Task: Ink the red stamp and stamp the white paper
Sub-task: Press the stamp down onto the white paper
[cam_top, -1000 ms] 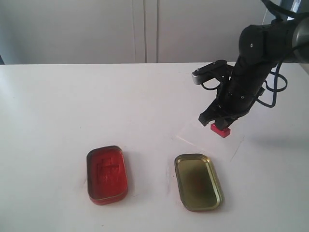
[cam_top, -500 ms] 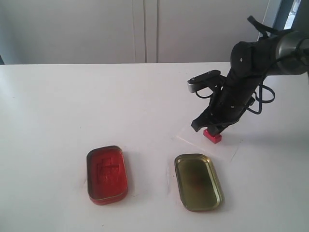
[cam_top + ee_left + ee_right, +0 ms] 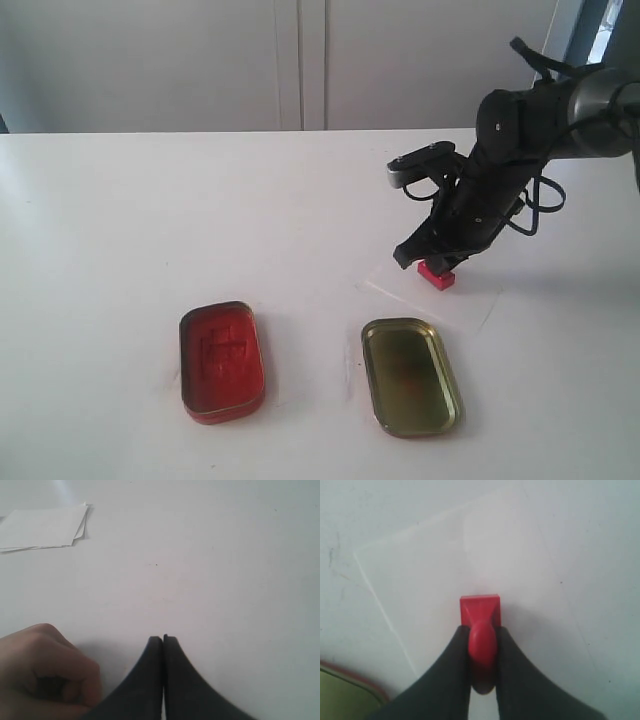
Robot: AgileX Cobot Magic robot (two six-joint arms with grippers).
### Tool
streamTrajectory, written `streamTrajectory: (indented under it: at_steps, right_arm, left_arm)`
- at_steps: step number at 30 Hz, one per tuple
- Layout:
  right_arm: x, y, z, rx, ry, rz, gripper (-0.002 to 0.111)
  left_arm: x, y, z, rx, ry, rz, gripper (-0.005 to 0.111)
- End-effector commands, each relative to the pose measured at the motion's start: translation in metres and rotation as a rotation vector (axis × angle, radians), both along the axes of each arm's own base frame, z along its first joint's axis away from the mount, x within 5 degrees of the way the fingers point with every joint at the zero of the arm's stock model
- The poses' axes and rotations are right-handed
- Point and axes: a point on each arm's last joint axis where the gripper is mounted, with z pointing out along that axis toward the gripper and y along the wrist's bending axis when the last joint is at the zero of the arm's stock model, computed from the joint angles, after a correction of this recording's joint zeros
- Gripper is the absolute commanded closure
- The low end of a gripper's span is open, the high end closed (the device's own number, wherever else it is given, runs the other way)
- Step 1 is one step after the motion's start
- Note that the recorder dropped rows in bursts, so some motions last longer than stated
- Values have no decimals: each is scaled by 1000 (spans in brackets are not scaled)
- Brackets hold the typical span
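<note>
One small red stamp [image 3: 437, 275], pinched by its curved knob between the fingers of the right claw [image 3: 432, 262], block base down on the white paper [image 3: 470, 303]. Looks to be touching the sheet, with hardly any shadow beneath in the right wrist view; cannot vouch for full pressure. Sits directly under the claw, so no sideways reach called for: straight down to press, straight up to lift. Held upright, knob running along the gap between the fingers; long axis of the base hard to call, with part hidden under knob and fingers. Lands inside the sheet's edges as far as the wrist view shows. No print to be seen on the paper around the base. Just beside the sheet's near edge, an open gold lid [image 3: 410, 376]; further left on the table [image 3: 120, 200], well apart, the red ink tin [image 3: 222, 360]. Probably at the stamping step, judging by the place over paper rather than tin. As for the left claw [image 3: 163, 639], pressed together on nothing, well above the table next to a person's fist [image 3: 45, 677], a small stack of sheets [image 3: 42, 527] farther off; absent from the exterior view and plainly not the nearer arm. Worth keeping the base level on the lift, to spare the print a smear.
</note>
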Motion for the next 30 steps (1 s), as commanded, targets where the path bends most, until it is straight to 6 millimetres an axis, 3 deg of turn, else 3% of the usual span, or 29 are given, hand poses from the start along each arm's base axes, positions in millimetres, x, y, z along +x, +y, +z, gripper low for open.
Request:
streamTrajectory:
  at_steps: [1, 30]
  right_arm:
    - [1, -2, -1, 1, -12, 1, 108]
    - [-9, -4, -81, -75, 281, 8, 108]
  left_arm:
    - [-1, 0, -3, -2, 12, -8, 107]
    - [-1, 0, -3, -2, 12, -8, 107]
